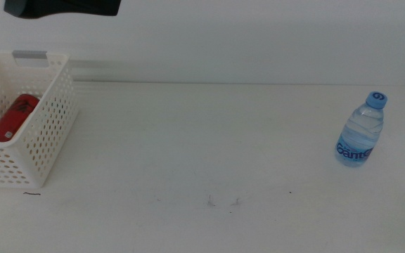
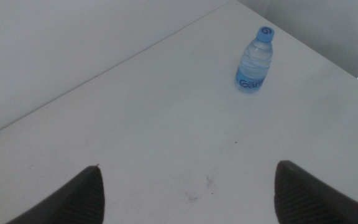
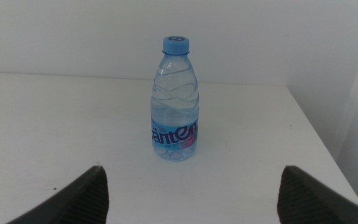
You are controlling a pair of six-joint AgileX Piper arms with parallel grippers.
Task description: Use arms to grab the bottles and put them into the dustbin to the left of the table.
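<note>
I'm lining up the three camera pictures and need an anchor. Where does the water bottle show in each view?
Middle view: the water bottle stands upright at the far right of the table, near its right edge.
Left wrist view: upper right of centre, upright, far beyond the open jaws.
Right wrist view: centre, upright, straight ahead between the open jaws.
Shared landmark: the table's right edge beside the bottle.

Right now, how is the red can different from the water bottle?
The red can lies on its side inside the white basket; the water bottle stands upright on the bare table. The can is solid red; the bottle is see-through with a blue cap. Neither is held by a hand.
</note>
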